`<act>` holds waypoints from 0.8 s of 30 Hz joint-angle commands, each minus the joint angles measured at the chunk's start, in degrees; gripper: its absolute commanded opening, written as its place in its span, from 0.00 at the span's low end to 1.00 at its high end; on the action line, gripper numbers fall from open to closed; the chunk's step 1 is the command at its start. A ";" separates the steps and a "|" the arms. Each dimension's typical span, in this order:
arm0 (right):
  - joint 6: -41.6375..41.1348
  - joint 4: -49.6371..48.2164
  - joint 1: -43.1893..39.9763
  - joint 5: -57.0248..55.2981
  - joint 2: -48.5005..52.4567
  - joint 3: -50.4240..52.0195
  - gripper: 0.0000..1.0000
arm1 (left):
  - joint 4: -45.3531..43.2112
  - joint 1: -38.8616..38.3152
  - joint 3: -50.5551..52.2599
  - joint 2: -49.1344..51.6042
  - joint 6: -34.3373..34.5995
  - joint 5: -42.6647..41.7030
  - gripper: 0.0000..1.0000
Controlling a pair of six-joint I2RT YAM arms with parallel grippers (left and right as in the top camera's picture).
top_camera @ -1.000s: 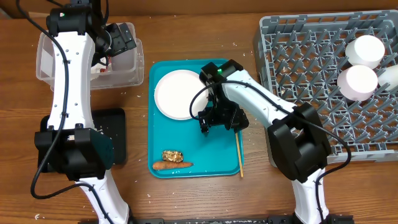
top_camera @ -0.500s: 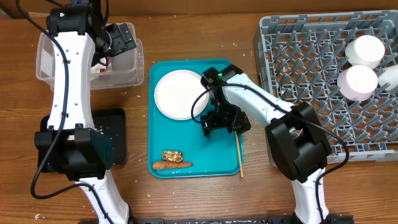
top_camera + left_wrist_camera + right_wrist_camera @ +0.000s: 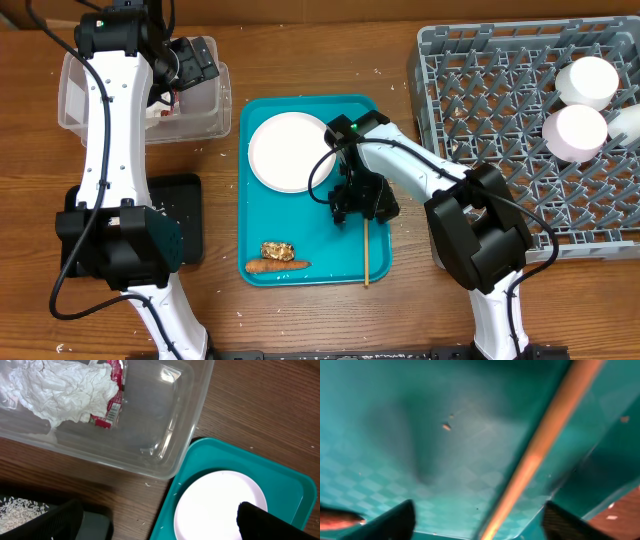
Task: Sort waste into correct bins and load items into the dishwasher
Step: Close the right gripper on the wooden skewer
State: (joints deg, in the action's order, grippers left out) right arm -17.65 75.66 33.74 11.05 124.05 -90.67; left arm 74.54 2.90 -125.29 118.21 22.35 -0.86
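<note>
one stick between open fingers, much of the tray left to clear

the right hand (image 3: 362,208) hangs low over the teal tray (image 3: 320,240), at the upper end of the wooden stick (image 3: 367,255). the stick lies flat on the tray near its right edge, pointing toward the robot. in the right wrist view it runs diagonally between the two fingers, which stand wide apart and do not clamp it. the hand looks set across the stick so that closing would catch its thin sides. that view is blurred, so whether anything touches is not clear.

the left hand (image 3: 193,62) hovers over the clear tub (image 3: 75,95) with its fingers apart and nothing between them. this keeps it out of the right arm's way. the tub holds the crumpled napkin (image 3: 60,390) and the red-and-white wrapper (image 3: 114,407), and rice (image 3: 20,509) lies in the black tray (image 3: 190,215) on the counter (image 3: 300,320).

the plate (image 3: 286,151) sits at the tray's far left, with the brown lump (image 3: 277,249) and the carrot stick (image 3: 277,266) near its front edge. in the grey rack (image 3: 500,90), what look like a cup (image 3: 588,80) and a bowl (image 3: 574,132) stand in the far right corner.

by my judgement the stick is the step in hand. a thin, flat thing like this could easily roll or slip.
</note>
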 commanded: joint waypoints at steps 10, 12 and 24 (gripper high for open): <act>-2.58 -0.94 0.07 0.59 0.28 1.90 0.46 | 0.46 0.09 -0.48 0.22 -0.59 0.04 1.00; -3.69 -1.33 0.07 0.59 0.28 2.89 0.45 | 0.44 0.09 -0.48 0.22 -0.70 0.02 1.00; -5.16 -0.74 -0.15 0.63 0.26 5.22 0.17 | 0.46 0.09 -0.48 0.22 -0.70 -0.02 1.00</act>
State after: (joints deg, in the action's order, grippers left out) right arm -22.55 75.24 33.74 12.03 123.92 -86.48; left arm 75.05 2.90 -125.29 118.19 22.35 -0.86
